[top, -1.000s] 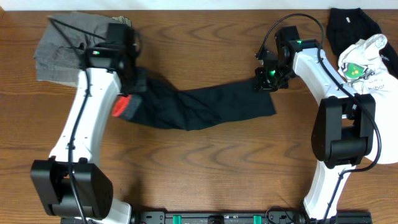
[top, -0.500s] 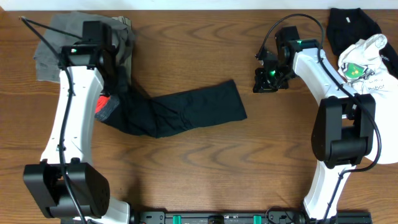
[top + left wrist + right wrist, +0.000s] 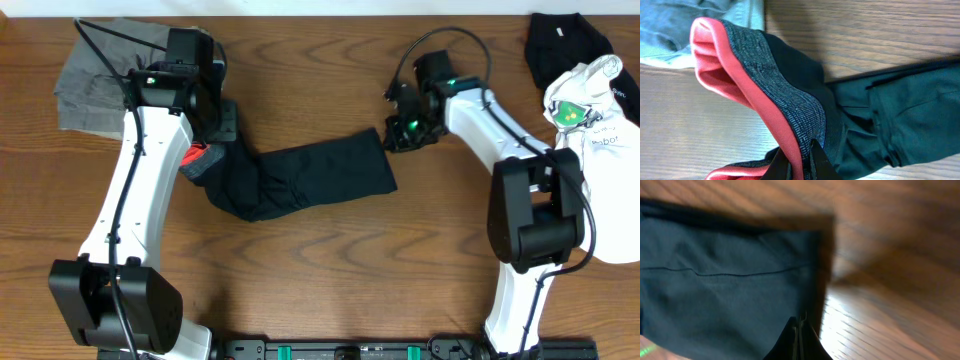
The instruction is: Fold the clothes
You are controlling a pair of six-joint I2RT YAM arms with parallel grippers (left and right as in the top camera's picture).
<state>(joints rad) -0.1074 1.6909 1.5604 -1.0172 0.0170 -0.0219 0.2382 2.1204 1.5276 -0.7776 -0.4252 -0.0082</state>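
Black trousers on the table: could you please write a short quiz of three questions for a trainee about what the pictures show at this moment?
1. True or false: the left tool is shut on the waistband of the trousers.
2. Choose one. What lies at the top left of the overhead view? A) a grey garment B) a white towel C) a red box
3. Fill the gap: the lining inside the waistband is ___ in colour.

Key: 1 true; 2 A; 3 red-orange.
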